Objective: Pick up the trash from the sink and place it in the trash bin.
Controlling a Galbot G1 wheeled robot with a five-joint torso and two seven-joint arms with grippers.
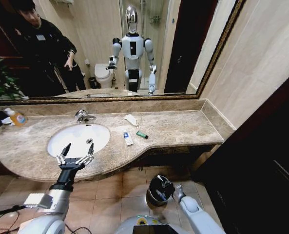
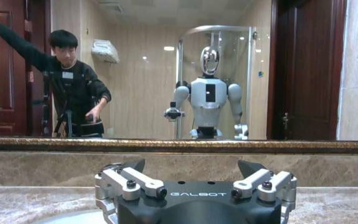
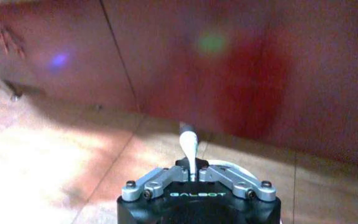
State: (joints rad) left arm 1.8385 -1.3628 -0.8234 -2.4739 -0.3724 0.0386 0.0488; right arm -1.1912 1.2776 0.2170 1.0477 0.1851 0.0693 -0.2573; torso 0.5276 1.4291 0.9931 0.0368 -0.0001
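- You are looking at the long marble counter (image 1: pixel 183 129), which is running from left to right under the big mirror (image 1: pixel 100 44).
- The sink (image 1: pixel 100 132) is sitting in the left part of the counter, with the chrome tap (image 1: pixel 83 116) at its far edge. Its bowl is looking empty from here, so the trash is not really in it.
- The trash bin (image 1: pixel 159 190) is standing on the floor, near you and below the counter's front edge. It is low down, so things can be dropped into it.
- Your left gripper (image 1: pixel 75 155) is hanging over the near rim of the sink. Its fingers are spread wide apart and holding nothing, likely so it is ready to grab.
- Your right gripper (image 3: pixel 193 176) is down low by the bin. Its fingers are squeezed together on a thin white stick (image 3: pixel 189 144), which I think is a piece of trash on its way to the bin.
- The soap bottle (image 1: pixel 16 117) is standing at the far left. It is not trash.
- The white sachet (image 1: pixel 131 119) is lying on the counter right of the tap.
- The blue-white packet (image 1: pixel 128 138) is lying just right of the sink.
- The green stick (image 1: pixel 142 134) is lying just right of the packet.
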